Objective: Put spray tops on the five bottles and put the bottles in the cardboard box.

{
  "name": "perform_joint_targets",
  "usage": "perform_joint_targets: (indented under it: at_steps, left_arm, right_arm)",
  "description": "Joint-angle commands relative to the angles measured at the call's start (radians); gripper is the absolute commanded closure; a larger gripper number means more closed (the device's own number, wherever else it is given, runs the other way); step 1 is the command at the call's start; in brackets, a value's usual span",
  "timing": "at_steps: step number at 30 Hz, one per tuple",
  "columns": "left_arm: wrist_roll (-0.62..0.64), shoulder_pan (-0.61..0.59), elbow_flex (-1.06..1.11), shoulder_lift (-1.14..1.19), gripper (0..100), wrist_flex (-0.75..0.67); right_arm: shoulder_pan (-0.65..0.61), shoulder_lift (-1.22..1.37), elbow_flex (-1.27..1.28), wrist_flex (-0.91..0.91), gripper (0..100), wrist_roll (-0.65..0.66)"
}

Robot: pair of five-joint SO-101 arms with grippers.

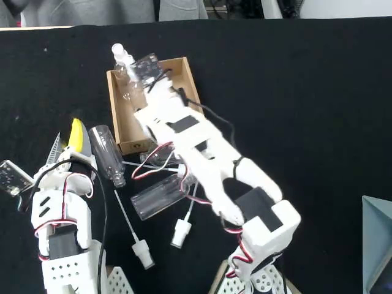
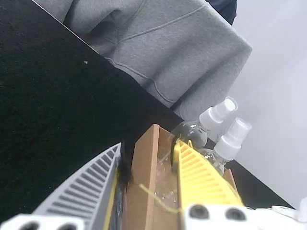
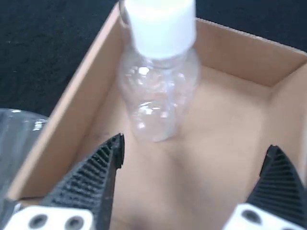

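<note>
My right pincer [image 3: 194,148] is hanging wide open over the box [image 3: 240,52], since the capped bottle [image 3: 160,91] is already standing inside. My left pincer [image 2: 147,145] is sitting open and empty near the left edge of the table [image 1: 318,92].

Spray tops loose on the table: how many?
3. One spray top lies on the table near the front edge; another spray top just right of it, by a lying bottle; the third partly under the right arm. The right arm may hide more.

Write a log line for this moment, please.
right gripper: open over cardboard box | left gripper: open, empty | table: three topless bottles, three loose spray tops
</note>
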Motion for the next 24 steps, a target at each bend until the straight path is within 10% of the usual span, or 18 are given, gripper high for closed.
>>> perform_joint_targets:
  at_steps: [1,12,24]
  left_arm:
    - [0.008,-0.012,-0.05,-0.011,84,-0.021]
    - [0.008,-0.012,-0.048,-0.009,84,-0.021]
    - [0.008,-0.012,-0.048,-0.009,84,-0.02]
  right_arm:
    - [0.063,-0.09,-0.028,0.005,61.3,-0.009]
    - [0.08,-0.082,-0.033,-0.003,88.4,0.0]
    - [0.086,-0.004,-0.045,-0.058,90.6,0.0]
